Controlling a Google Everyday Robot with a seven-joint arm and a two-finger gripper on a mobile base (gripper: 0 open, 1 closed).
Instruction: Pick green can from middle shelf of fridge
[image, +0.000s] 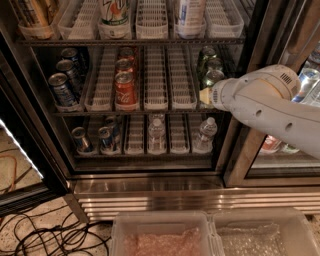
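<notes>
While I steered from afar, gripper (204, 95) hung at the right end of the middle shelf (100, 113), just beside the front green can (213, 76), its grip beyond my telling, door frame (239, 155) close beside the smooth white arm (270, 105), fridge (150, 202) base ribbed steel.

7UP logo on top-shelf bottle (114, 11), Coca-Cola on red can (126, 90), hand (205, 95) at right end of middle shelf (165, 111)
</notes>
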